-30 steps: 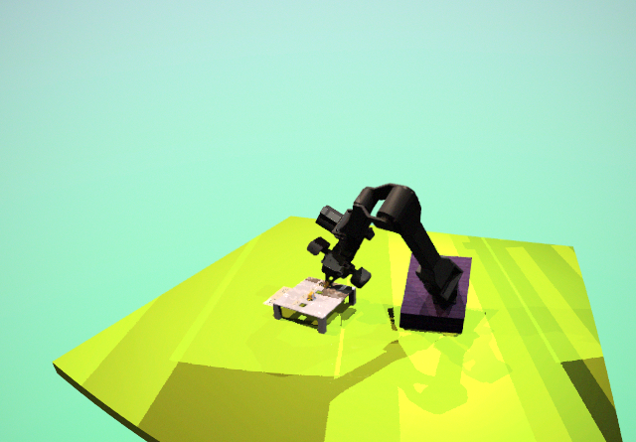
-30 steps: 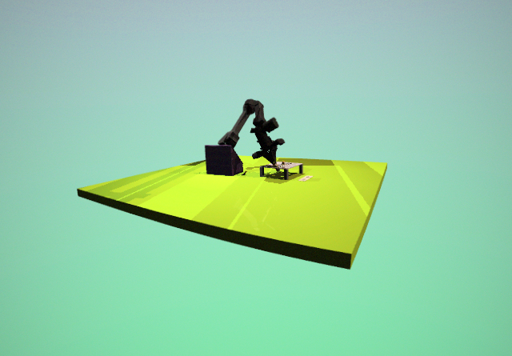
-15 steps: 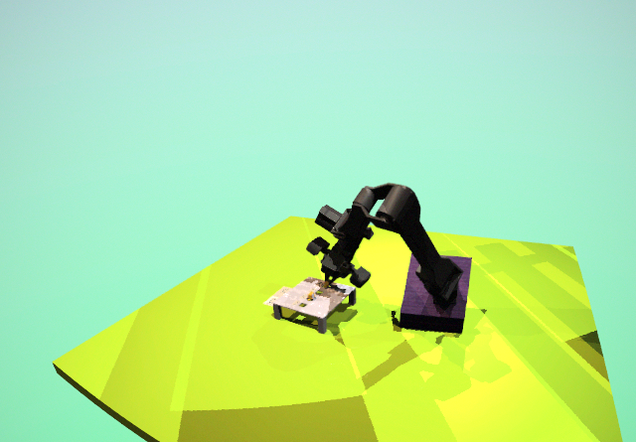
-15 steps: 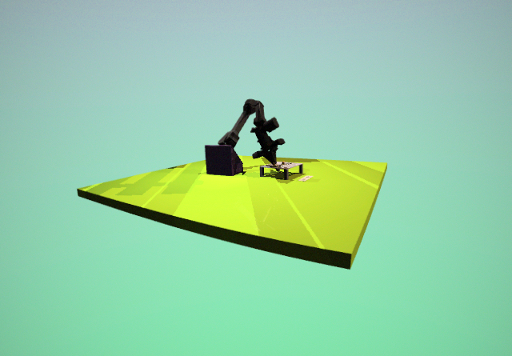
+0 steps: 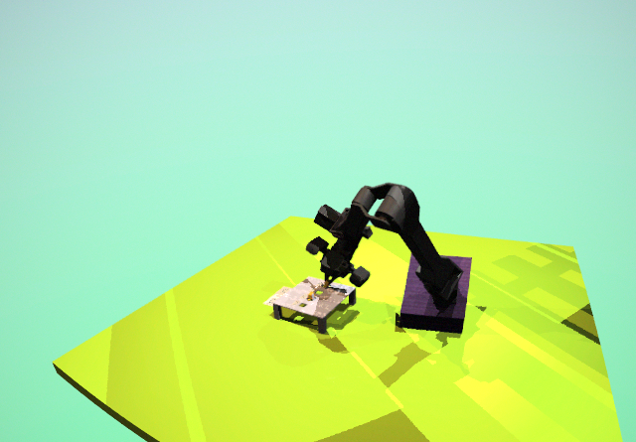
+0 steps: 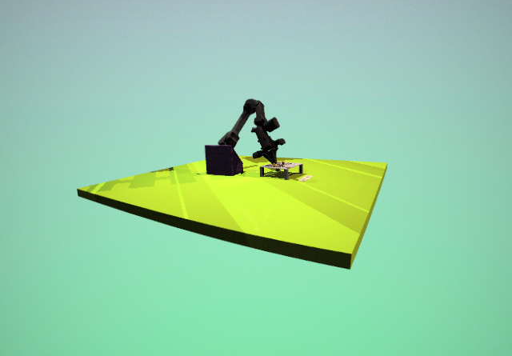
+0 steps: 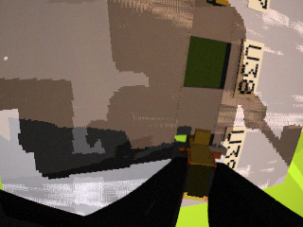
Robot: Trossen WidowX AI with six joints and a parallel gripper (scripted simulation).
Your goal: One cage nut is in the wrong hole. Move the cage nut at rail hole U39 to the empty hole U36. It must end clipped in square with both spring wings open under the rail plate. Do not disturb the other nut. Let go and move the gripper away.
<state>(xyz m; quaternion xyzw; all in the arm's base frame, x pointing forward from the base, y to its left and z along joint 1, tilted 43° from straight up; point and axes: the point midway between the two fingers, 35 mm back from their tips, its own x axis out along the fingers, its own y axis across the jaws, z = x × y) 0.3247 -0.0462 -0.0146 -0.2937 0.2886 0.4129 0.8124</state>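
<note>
1. Pale rectangular rail plate (image 5: 292, 299) (image 6: 295, 165) (image 7: 62, 43): its edge passes near U39, at 6 o'clock (wrist view).
2. Black two-fingered gripper (image 5: 327, 283) (image 6: 274, 163) (image 7: 197, 170): clamped on the brass-coloured cage nut (image 5: 326, 285) (image 6: 274, 165) (image 7: 202, 153) at U39; extraction apparently in hand, release from the hole unclear. Next: lift straight clear, then travel towards 8 o'clock (top view), above the other nut (image 5: 310, 296) (image 7: 219, 2).

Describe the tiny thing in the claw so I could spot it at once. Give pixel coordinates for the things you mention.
Look for the black arm (image 5: 413, 214) (image 6: 238, 126) on its purple block (image 5: 431, 318) (image 6: 218, 161), leaning over a pale rail plate (image 5: 292, 301) (image 6: 295, 165) (image 7: 90, 28). At the arm's tip, the claw (image 5: 327, 284) (image 6: 274, 163) (image 7: 197, 170) grips a small brownish-yellow cage nut (image 7: 202, 155) beside the U39 label (image 7: 235, 152). The other nut (image 5: 310, 296) (image 7: 220, 2) stands free of the claw.
</note>
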